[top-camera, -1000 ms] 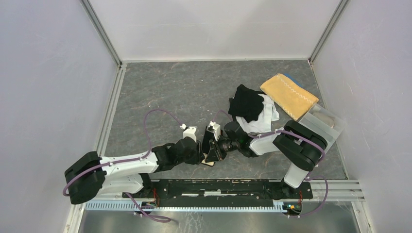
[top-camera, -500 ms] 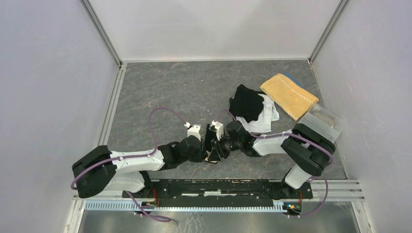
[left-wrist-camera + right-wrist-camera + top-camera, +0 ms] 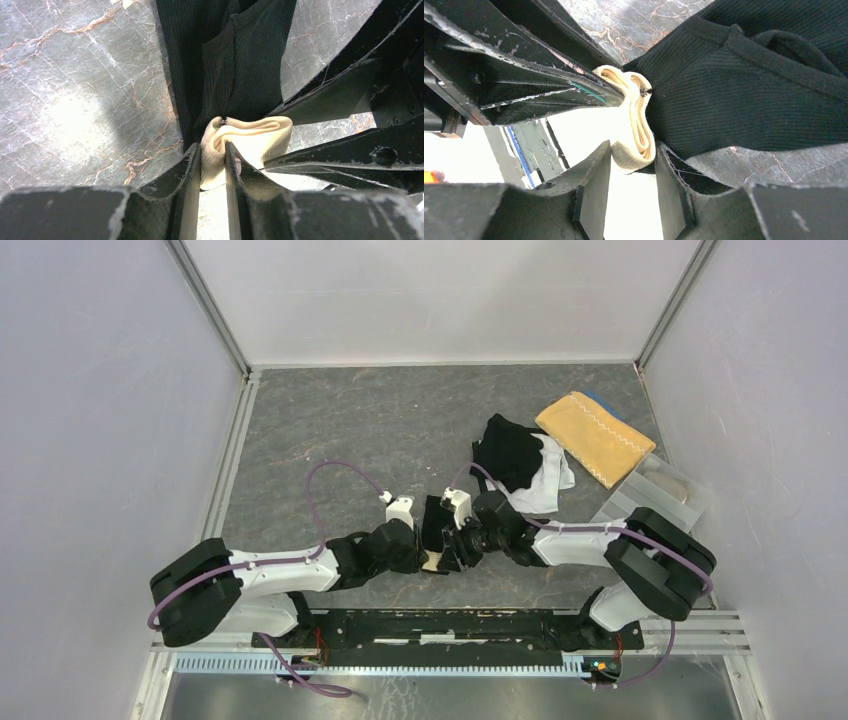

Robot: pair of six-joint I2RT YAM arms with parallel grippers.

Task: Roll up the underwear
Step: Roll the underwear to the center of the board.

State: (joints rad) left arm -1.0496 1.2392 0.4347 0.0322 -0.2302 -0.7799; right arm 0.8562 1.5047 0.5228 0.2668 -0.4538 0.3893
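One black ribbed underwear [image 3: 240, 60] with a rolled beige band [image 3: 250, 137] lies near the table's front centre, between both grippers. My left gripper [image 3: 212, 155] is shut on a fold of that beige band. My right gripper [image 3: 633, 150] is open: the beige roll [image 3: 636, 120] sits between its tips against the right-hand finger, with a gap on the other side. The black cloth [image 3: 749, 85] spreads away from it. From above, the left gripper [image 3: 428, 545] and right gripper [image 3: 450, 543] meet tip to tip over the piece [image 3: 434, 518].
A pile of more underwear, black [image 3: 508, 452] over white [image 3: 548, 488], lies right of centre. To the right of it is the mustard-yellow towel [image 3: 590, 435]. A clear plastic tray [image 3: 660, 490] stands by the right wall, close to the right arm's elbow [image 3: 655, 565].
The left jaws have closed onto the beige band while the right jaws have opened off it. Both grippers shifted slightly away from the front edge, and the right elbow swung right.
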